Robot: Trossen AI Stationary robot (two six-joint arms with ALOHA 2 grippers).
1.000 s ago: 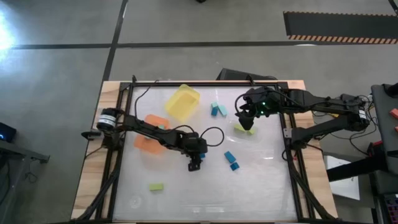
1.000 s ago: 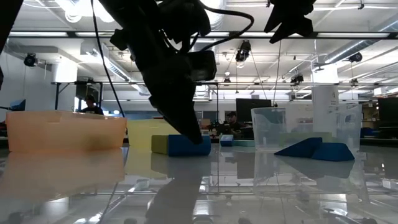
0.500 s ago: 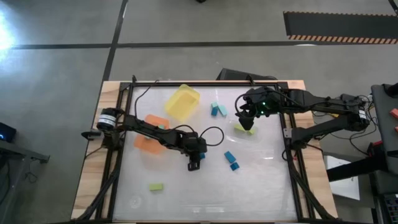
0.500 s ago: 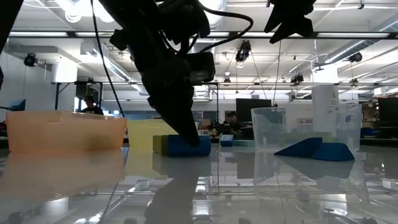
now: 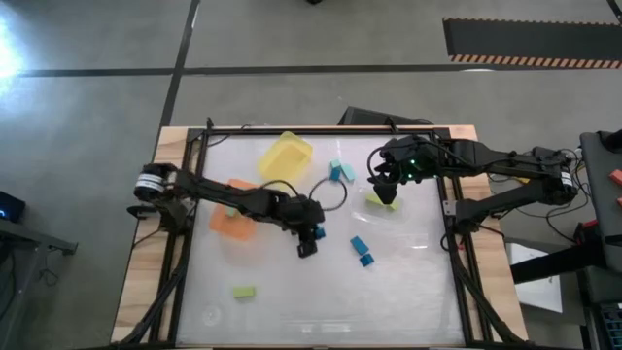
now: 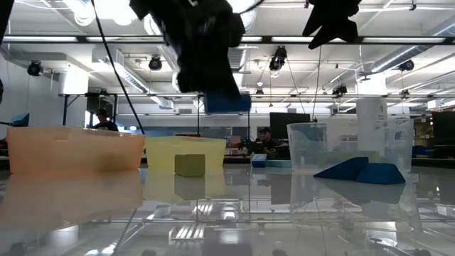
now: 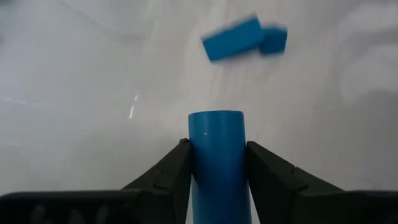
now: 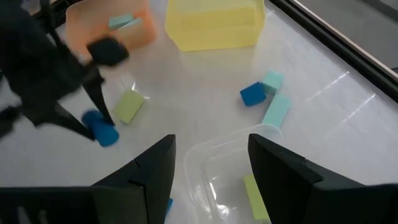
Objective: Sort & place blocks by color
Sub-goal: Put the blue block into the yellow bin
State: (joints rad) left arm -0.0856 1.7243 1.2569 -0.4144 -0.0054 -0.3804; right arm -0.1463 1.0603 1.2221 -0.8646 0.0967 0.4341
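The left gripper (image 7: 216, 163) is clamped on a small dark blue cylinder, lifted clear of the glossy white table (image 5: 408, 292) — rigid, light, slick-faced, best pinched across its curved sides — while the right gripper (image 8: 210, 163) hangs apart over the clear shallow dish (image 8: 214, 163)

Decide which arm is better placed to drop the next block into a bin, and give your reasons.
The left. Its hand already grips a dark blue block, lifted off the table near the orange bin. The right hand hangs open and empty above the clear dish.
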